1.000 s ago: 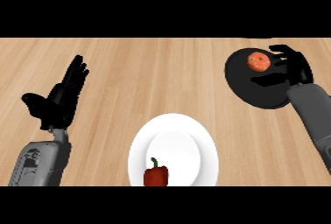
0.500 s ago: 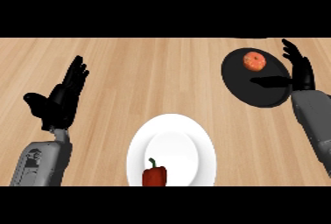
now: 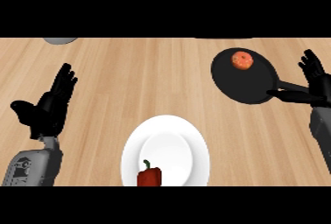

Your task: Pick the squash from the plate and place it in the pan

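A small orange squash (image 3: 242, 60) lies in the black pan (image 3: 245, 83) at the upper right of the wooden counter. My right hand (image 3: 315, 84) is open just right of the pan, fingers straight and upward, thumb reaching toward the pan's rim, holding nothing. The white plate (image 3: 169, 144) sits at the lower middle with a red bell pepper (image 3: 149, 176) on its near part. My left hand (image 3: 47, 107) rests open at the left, fingers up, away from the plate.
A grey object (image 3: 61, 40) peeks in at the top left edge of the counter. Bare wooden counter lies between the plate and the pan.
My right hand let go of the squash, which now lies in the pan, and has drawn back to the right. The left hand has not moved.
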`<state>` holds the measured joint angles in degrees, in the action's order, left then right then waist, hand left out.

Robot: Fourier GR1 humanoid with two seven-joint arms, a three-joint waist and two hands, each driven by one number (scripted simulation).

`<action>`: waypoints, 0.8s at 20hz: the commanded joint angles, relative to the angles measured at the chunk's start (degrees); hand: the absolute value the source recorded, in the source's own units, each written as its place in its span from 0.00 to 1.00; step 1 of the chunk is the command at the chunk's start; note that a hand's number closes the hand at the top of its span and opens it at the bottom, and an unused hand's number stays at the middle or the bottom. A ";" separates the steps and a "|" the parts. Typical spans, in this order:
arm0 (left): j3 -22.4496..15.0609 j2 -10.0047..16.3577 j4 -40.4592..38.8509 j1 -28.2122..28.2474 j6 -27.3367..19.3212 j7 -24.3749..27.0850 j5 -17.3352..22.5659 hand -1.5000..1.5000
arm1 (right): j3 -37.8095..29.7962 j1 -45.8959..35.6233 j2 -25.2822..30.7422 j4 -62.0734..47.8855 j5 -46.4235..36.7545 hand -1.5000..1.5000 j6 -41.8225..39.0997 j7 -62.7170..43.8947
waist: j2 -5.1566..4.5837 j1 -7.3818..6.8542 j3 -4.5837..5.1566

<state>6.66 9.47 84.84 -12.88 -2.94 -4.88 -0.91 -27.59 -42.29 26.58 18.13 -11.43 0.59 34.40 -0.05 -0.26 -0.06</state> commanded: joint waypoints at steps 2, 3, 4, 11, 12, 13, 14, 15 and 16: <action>1.90 2.02 2.42 1.36 1.56 -1.82 1.86 0.50 | 0.32 7.81 0.50 8.09 3.60 0.00 -10.29 2.50 | 0.86 1.73 0.17; 0.52 -0.22 0.17 1.45 -0.07 0.91 0.24 0.50 | 0.81 9.00 1.24 10.46 4.02 0.00 -12.58 0.75 | 0.97 2.45 0.23; 2.26 1.73 0.51 1.48 0.43 -0.34 0.90 0.50 | 0.68 11.36 4.08 12.22 4.28 0.00 -14.44 0.72 | 1.01 2.59 0.23; 3.32 3.36 2.19 0.85 1.18 -2.73 1.63 0.50 | 1.10 26.54 -0.13 36.81 10.18 0.00 -17.46 -7.83 | 1.04 3.17 0.30; 2.58 1.65 -1.04 -1.50 -1.72 -0.90 -0.77 0.50 | 2.22 28.28 -2.35 40.32 10.32 0.00 -17.09 -10.18 | 0.88 3.47 0.31; 2.48 1.10 -1.87 3.56 1.57 3.67 1.23 0.50 | 1.66 31.35 -1.73 44.44 11.47 0.00 -17.99 -11.55 | 0.77 2.88 0.31; 1.15 0.81 1.80 3.22 0.62 -1.07 0.56 0.50 | 3.09 33.90 -4.55 49.78 11.16 0.00 -16.36 -13.84 | 0.87 2.60 0.27; 1.76 1.32 1.00 0.54 0.34 -1.39 0.68 0.50 | 2.62 36.26 -3.66 54.38 11.95 0.00 -16.54 -16.90 | 0.63 2.24 0.22; 1.86 0.79 -3.82 -0.05 0.25 3.28 -0.28 0.50 | 2.50 35.48 -2.89 56.42 11.63 0.00 -15.21 -18.69 | 0.30 1.59 0.17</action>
<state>8.54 10.71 84.78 -11.56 -2.49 -4.76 -0.35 -25.57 -12.43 24.44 61.86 -1.12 -15.32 22.44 0.69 2.20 0.18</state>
